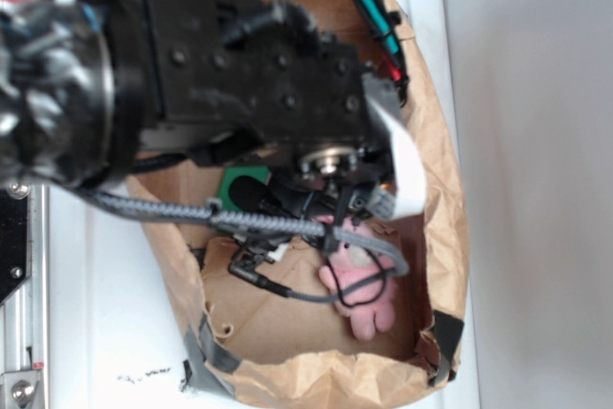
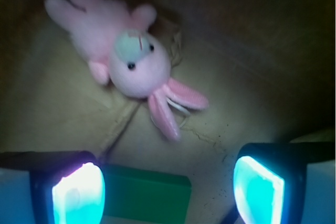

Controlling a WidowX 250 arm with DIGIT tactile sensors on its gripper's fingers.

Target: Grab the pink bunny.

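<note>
Gripper [image 2: 168, 190] hung released, jaws wide, empty. Small fluffy pink plush bunny [image 2: 128, 61] lay ahead of fingertips, on brown cardboard box floor [image 2: 252, 77]. Flat green block [image 2: 144, 200] sat between jaws. Advised: advance over bunny, descend, avoid block.

A green block [image 2: 144, 200] was seen on the floor of a brown paper-lined cardboard box [image 1: 442, 170], placed on a white table [image 1: 105, 304].
</note>
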